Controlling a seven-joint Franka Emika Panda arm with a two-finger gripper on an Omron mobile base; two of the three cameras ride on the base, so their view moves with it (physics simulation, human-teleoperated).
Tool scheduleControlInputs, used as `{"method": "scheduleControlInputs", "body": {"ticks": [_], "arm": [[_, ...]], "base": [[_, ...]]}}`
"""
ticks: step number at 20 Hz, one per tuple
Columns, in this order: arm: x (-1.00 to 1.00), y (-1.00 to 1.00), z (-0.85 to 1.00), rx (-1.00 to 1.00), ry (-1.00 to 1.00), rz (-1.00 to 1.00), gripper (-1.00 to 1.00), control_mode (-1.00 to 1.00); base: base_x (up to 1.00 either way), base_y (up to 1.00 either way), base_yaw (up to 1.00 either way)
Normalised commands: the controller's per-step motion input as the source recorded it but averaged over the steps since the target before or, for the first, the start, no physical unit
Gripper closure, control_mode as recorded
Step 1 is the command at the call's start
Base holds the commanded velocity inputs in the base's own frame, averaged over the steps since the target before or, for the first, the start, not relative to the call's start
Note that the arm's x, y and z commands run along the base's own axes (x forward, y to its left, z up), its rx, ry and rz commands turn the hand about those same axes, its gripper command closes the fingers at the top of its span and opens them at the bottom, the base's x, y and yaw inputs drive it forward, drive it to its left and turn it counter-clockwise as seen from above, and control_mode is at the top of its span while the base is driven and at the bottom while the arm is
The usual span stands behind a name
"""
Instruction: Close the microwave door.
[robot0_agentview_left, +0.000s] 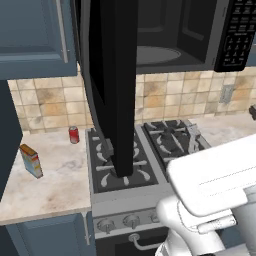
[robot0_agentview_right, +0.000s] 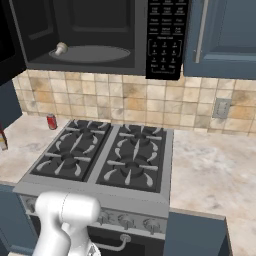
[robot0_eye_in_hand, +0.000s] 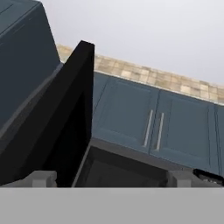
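Hand view has the gripper (robot0_eye_in_hand: 111, 178) with fingers spread and holding nothing, parked just under the microwave door (robot0_eye_in_hand: 65, 127) that's swung wide off the microwave (robot0_agentview_right: 80, 35), so next up I'd guess it pushes the panel shut.

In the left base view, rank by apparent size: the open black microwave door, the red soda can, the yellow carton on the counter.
1. Glossy black microwave door, largest, though nearest the camera.
2. Yellow carton.
3. Red soda can, smallest, though farther back.

One microwave (robot0_agentview_right: 90, 35), one soda can (robot0_agentview_left: 74, 134), one box (robot0_agentview_left: 31, 160)
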Motion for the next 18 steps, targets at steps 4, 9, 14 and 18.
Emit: {"method": "scheduleControlInputs", "body": {"ticks": [4, 9, 14, 18], "arm": [[0.0, 0.59, -0.2, -0.04, -0.12, 0.0, -1.0, -1.0], [0.03, 0.37, -0.41, 0.0, -0.01, -0.02, -1.0, -1.0], [0.38, 0.2, -0.56, 0.0, 0.0, -0.09, -1.0, -1.0], [0.61, 0.33, -0.2, -0.03, 0.01, -0.06, -1.0, -1.0]], "base": [[0.0, 0.0, 0.0], [0.0, 0.0, 0.0], [0.0, 0.0, 0.0], [0.0, 0.0, 0.0]]}}
